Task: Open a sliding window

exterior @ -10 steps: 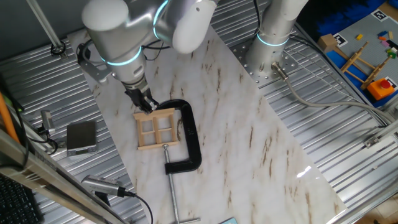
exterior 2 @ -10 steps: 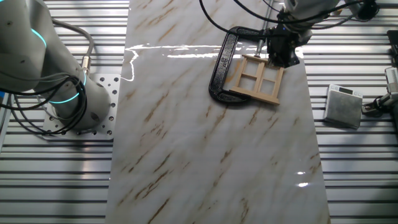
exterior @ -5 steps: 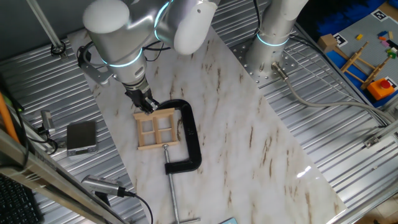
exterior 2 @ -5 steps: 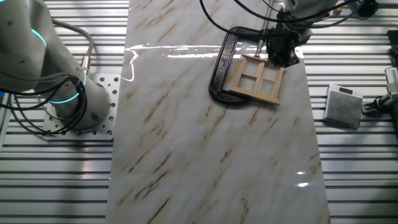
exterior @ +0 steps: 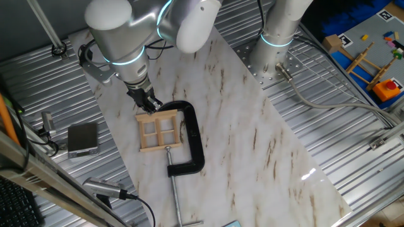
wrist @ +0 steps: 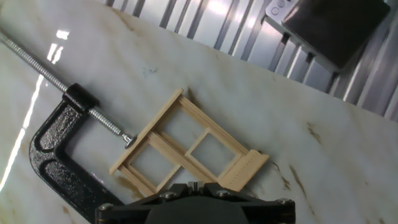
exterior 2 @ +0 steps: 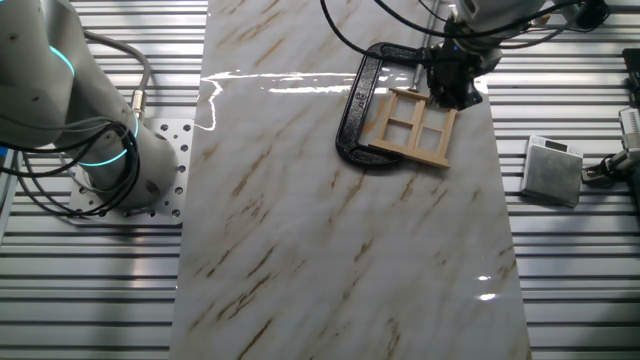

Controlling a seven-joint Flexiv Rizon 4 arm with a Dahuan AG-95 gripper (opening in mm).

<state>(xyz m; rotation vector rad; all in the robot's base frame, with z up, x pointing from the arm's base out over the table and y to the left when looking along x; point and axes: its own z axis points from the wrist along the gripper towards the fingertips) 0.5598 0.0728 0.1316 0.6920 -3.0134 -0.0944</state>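
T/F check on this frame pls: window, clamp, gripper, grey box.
1. The window lies flat on the marble board. True.
2. The clamp stands apart from the window, nothing touching. False: its screw tip meets the frame's edge, and the black C wraps round one side.
3. The gripper is at one end of the window. True; in the hand view it sits right over the frame's near edge.
4. The grey box sits on the marble beside the window. False: it rests on the ribbed metal, off the board.
5. The window has six panes. False: the crossbars form four.
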